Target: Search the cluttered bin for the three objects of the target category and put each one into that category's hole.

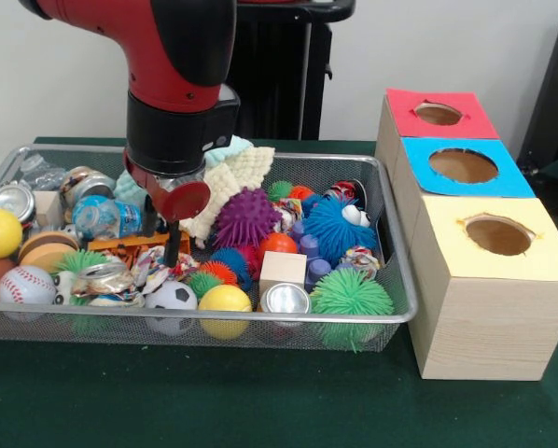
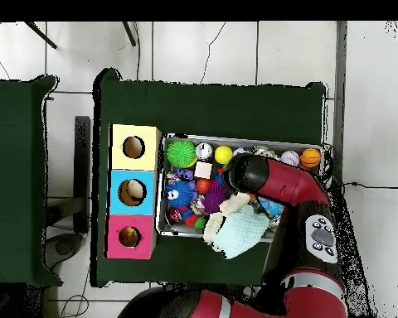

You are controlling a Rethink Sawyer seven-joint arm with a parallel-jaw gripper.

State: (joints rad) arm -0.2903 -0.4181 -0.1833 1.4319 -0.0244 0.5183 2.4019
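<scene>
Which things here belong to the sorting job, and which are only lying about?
Job:
- wire bin of mixed clutter
- red box, blue box, yellow box, each with a hole
- gripper

Lying about:
- green table cover
- black chair

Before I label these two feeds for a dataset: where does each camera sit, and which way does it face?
Front view: sits across the table, facing the wire bin and three boxes side on; the arm descends from above, gripper down among the toys.
Overhead view: above the table, looking straight down; shows the arm's base, elbow and wrist over the bin.
Shared: both show the bin, the green spiky ball, and the yellow box, blue box and red box.
</scene>
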